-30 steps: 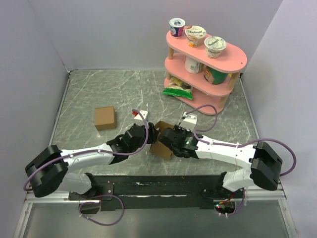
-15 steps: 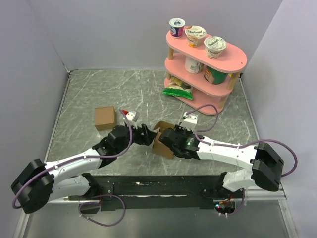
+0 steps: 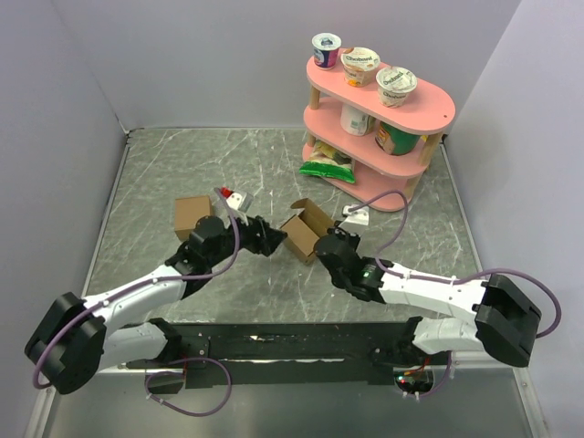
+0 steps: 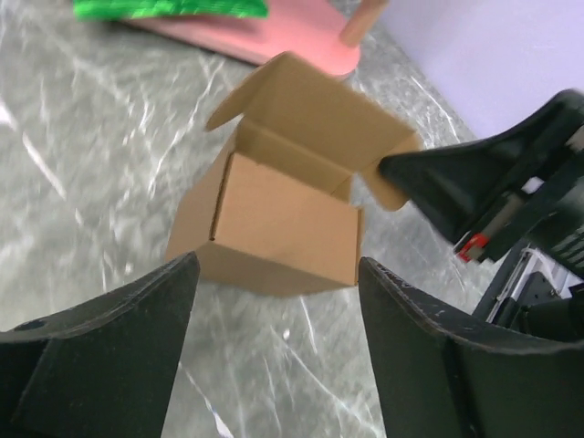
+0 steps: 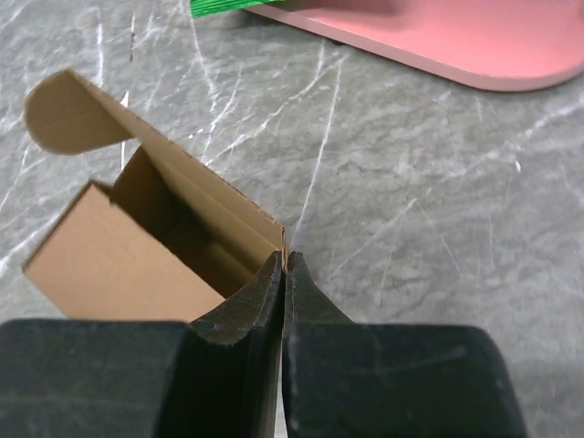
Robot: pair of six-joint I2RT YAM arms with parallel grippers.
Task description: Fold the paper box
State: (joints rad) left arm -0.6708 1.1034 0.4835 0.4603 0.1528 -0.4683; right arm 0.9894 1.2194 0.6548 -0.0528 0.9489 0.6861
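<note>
The paper box (image 3: 299,241) is a small brown carton on the marble table, its top open and a rounded lid flap (image 3: 315,214) standing up at the back. My right gripper (image 3: 322,246) is shut on the box's near right wall edge; in the right wrist view the cardboard edge (image 5: 285,246) sits pinched between the closed fingertips (image 5: 270,274). My left gripper (image 3: 265,240) is open just left of the box, touching nothing. In the left wrist view the box (image 4: 283,224) lies ahead of the spread fingers (image 4: 146,310), apart from them.
A neat brown cardboard cube (image 3: 192,215) rests at the left of the table. A pink three-tier shelf (image 3: 429,109) with yogurt cups stands at the back right, a green bag (image 3: 328,166) at its foot. Grey walls close in both sides.
My left gripper opened, let go of the box and drew back to the left. The right gripper, still shut on the box, carried it farther from the near edge.
</note>
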